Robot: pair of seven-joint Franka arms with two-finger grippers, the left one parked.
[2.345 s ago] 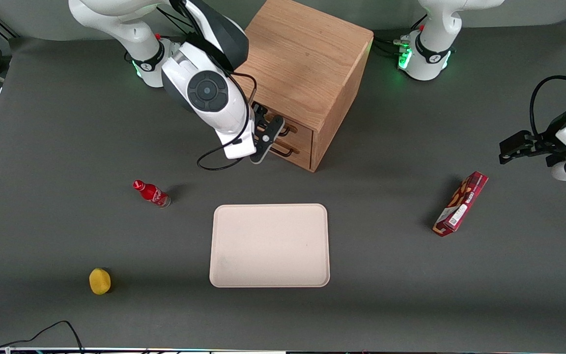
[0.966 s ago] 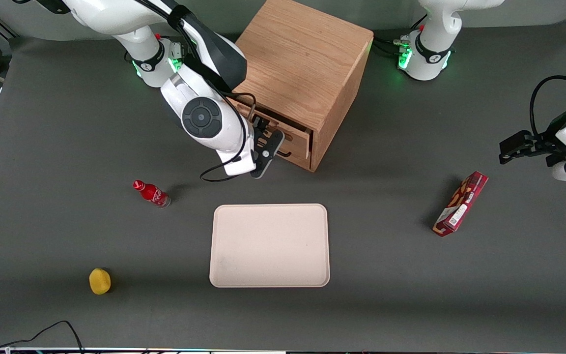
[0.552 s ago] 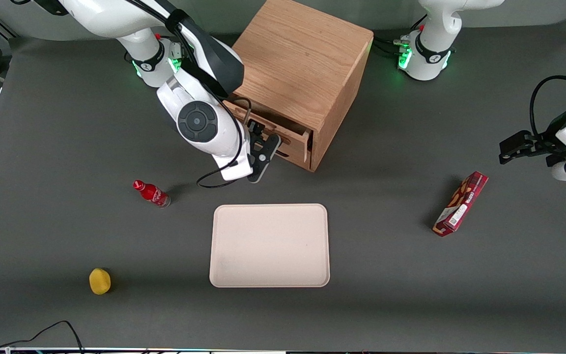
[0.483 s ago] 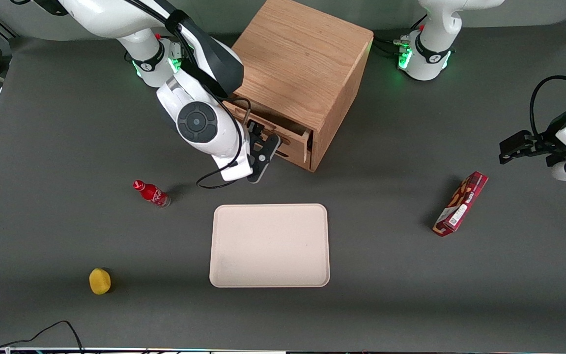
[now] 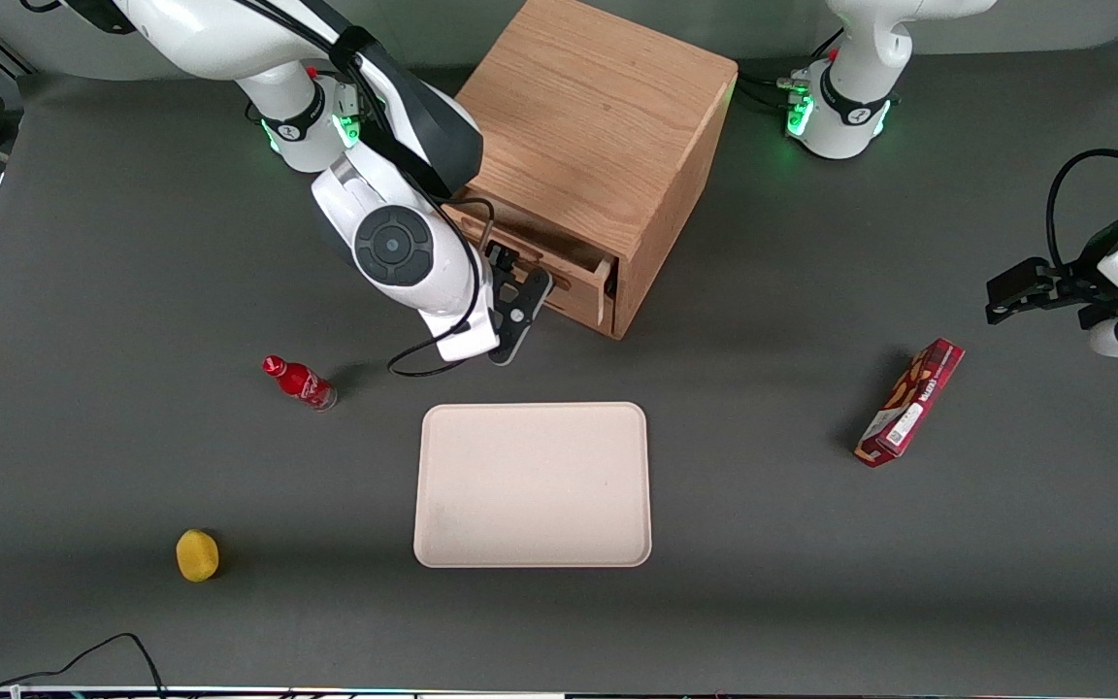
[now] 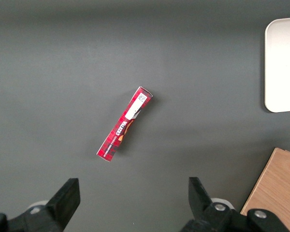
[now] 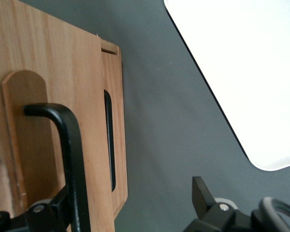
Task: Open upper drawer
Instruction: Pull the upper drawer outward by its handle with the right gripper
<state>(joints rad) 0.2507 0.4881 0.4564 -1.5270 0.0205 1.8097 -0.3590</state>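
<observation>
In the front view my pincer (image 5: 518, 313) hangs at the front of the oak cube cabinet (image 5: 598, 126), right at the face of the upper drawer (image 5: 580, 282), a light wood box that stands partly pulled out of the cabinet, its open top showing just above my pincer. From here I cannot tell how the fingers stand. The beige rectangular tray (image 5: 532, 485) lies on the dark grey table (image 5: 132, 243) nearer to the front camera than my pincer, near it but apart. The small red bottle (image 5: 299, 382) stands a little nearer to the camera too, toward my working end of the table. The round yellow object (image 5: 197, 555) sits well apart and much nearer to the camera, and the long red snack box (image 5: 910, 403) lies well apart toward the parked arm's end. In the left wrist view, the red snack box (image 6: 124, 124) lies flat on bare table, with a corner of the beige tray (image 6: 282, 63) and a corner of the oak cabinet (image 6: 278, 188) in sight. In the right wrist view my pincer (image 7: 130, 193) is spread wide. The thin black bar handle (image 7: 72, 159) of the upper drawer (image 7: 53, 72) runs just beside one finger (image 7: 63, 205); whether they touch I cannot tell. The other finger (image 7: 200, 191) is over the grey table, apart from the beige tray (image 7: 241, 72).
</observation>
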